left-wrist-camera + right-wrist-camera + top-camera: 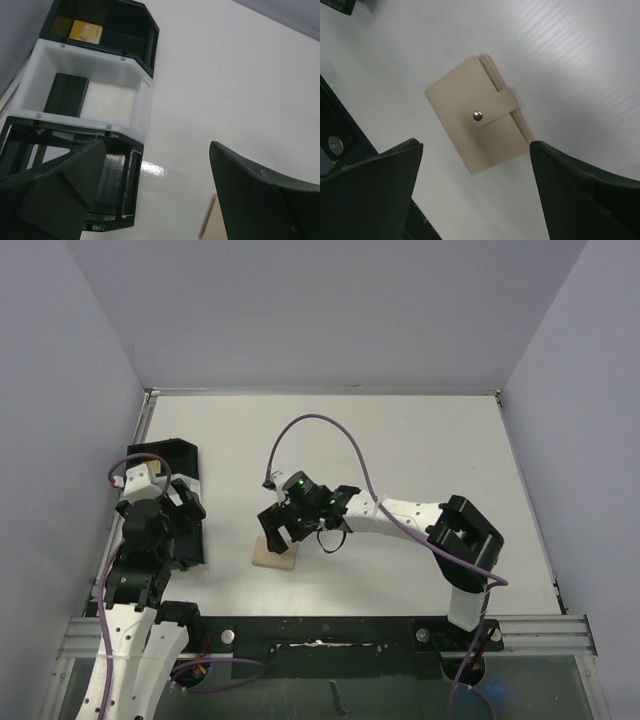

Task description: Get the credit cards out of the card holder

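Note:
The card holder (477,120) is a tan square wallet lying flat on the white table, closed, with its strap fastened by a silver snap (477,116). No cards show in it. In the top view the holder (275,555) lies near the table's front middle. My right gripper (477,192) is open and empty, hovering just above the holder with one finger on each side; it also shows in the top view (285,528). My left gripper (165,200) is open and empty above the tray, and only an edge of the holder (210,225) shows by its right finger.
A three-compartment tray (142,95) stands at the left, with black end bins and a white middle bin. A yellow card (85,31) lies in the far bin and a dark card (65,94) in the middle bin. In the top view my left arm partly covers the tray (172,450).

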Tool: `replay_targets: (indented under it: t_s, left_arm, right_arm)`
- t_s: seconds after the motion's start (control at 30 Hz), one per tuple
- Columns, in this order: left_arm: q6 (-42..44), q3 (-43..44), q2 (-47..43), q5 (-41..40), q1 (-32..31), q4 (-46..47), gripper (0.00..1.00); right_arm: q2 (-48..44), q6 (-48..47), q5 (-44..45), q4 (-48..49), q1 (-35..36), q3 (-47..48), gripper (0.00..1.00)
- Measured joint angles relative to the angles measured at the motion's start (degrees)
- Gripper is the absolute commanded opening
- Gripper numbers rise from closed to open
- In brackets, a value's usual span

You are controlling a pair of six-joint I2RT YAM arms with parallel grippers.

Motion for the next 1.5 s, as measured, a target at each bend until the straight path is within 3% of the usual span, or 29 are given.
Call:
replay_targets:
  t_s: [0.37, 0.67, 0.8, 0.93, 1.1, 1.27, 1.37, 1.5]
  left_arm:
    - [0.22, -2.10, -4.50, -8.28, -0.02, 2.19, 0.86]
    - [-1.70, -2.10, -0.44, -9.70, -0.02, 2.16, 0.86]
    - [-5.49, -1.14, 6.71, -9.68, -0.02, 1.57, 0.89]
    - [-10.10, 5.18, 19.23, -9.68, 0.09, -0.63, 0.91]
    - [-15.43, 11.98, 28.65, -9.03, 1.66, -4.59, 0.95]
    - [-20.59, 12.44, 30.10, -8.09, 4.85, -8.11, 0.95]
    - [-23.08, 12.44, 29.81, -9.29, 5.84, -9.97, 0.95]
    - [-24.85, 12.44, 29.14, -10.58, 6.84, -12.04, 0.94]
  right_arm:
    - [11.76, -2.58, 4.50, -1.70, 6.38, 11.32, 0.84]
    - [13.11, -1.05, 13.77, -4.90, 6.38, 10.16, 0.71]
    - [9.53, 3.28, 16.65, -1.40, 6.78, 4.13, 0.68]
    - [4.39, 10.08, 20.20, 0.24, 6.49, -3.32, 0.67]
    - [-1.68, 17.42, 23.74, 1.70, 6.32, -11.43, 0.67]
    - [-6.95, 20.83, 27.85, -0.57, 5.84, -16.55, 0.71]
    - [-9.22, 20.94, 29.66, -2.67, 4.66, -17.88, 0.80]
    - [-14.36, 17.14, 26.53, -0.61, 1.70, -20.76, 0.82]
